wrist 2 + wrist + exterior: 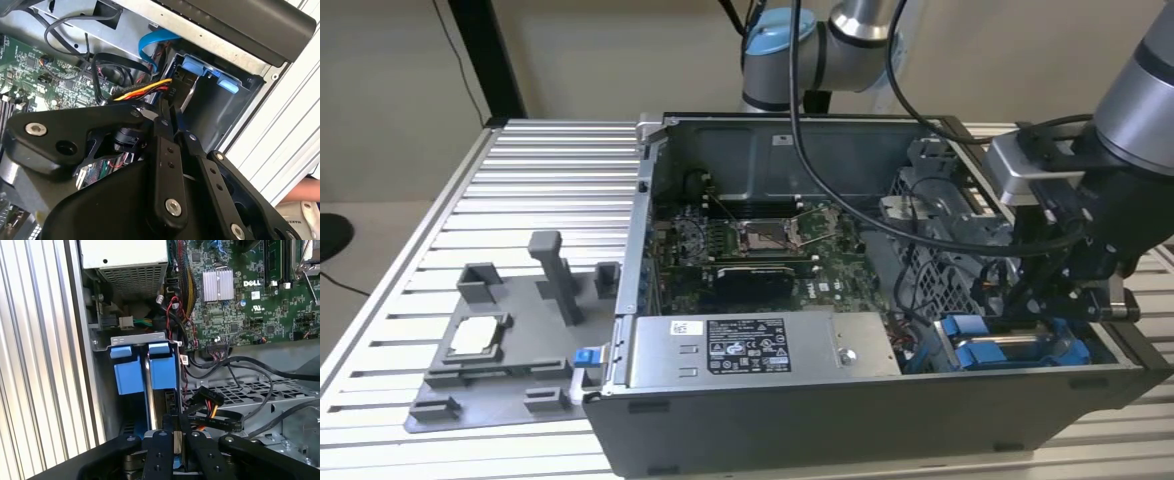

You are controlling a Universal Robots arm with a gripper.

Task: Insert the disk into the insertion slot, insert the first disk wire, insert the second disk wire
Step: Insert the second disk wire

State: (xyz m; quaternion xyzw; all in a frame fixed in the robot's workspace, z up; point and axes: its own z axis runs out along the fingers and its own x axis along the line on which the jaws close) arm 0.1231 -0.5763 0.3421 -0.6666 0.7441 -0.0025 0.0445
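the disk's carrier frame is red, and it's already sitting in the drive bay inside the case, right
Not quite: the carrier frame is bright blue, not red, as the first wrist view shows. The rest holds: it sits in the insertion slot inside the case.
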